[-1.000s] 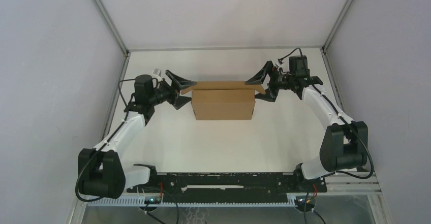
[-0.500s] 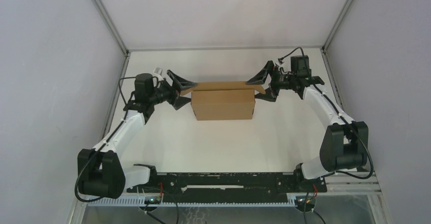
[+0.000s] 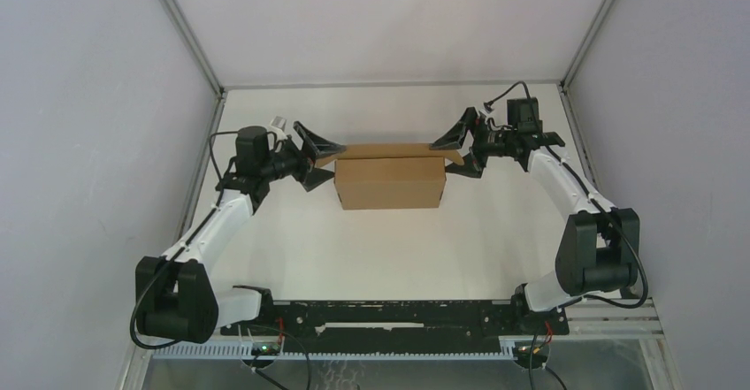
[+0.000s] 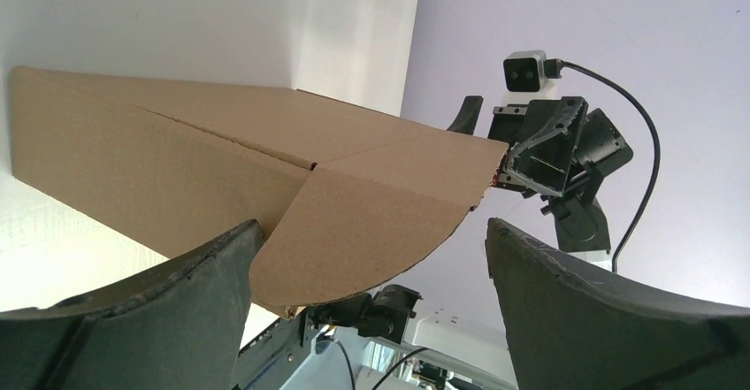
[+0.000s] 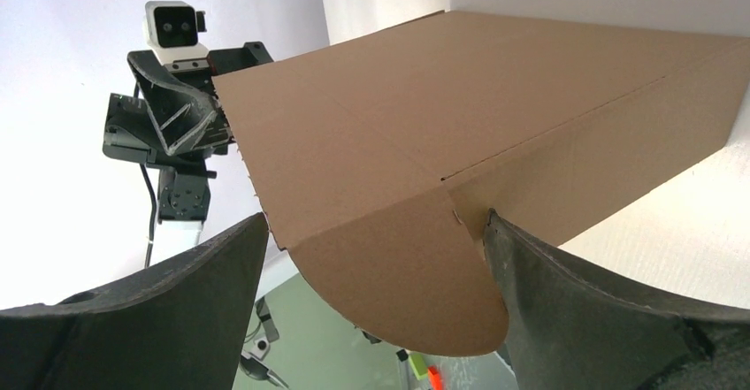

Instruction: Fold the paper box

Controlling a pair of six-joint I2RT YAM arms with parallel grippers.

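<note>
The paper box is plain brown cardboard and stands on the white table with its lid still open. At each end a rounded ear flap sticks out. My left gripper is open and straddles the left ear flap, which lies close against one of its fingers. My right gripper is open too, around the right ear flap, whose edge rests by one of its fingers. Neither gripper pinches the cardboard.
Grey walls close in the table on the left, back and right. A metal frame post runs close behind the right arm. The black rail with the arm bases lies at the near edge.
The left gripper has edged slightly toward the box's left end. The box and the right gripper stay about where they were.
</note>
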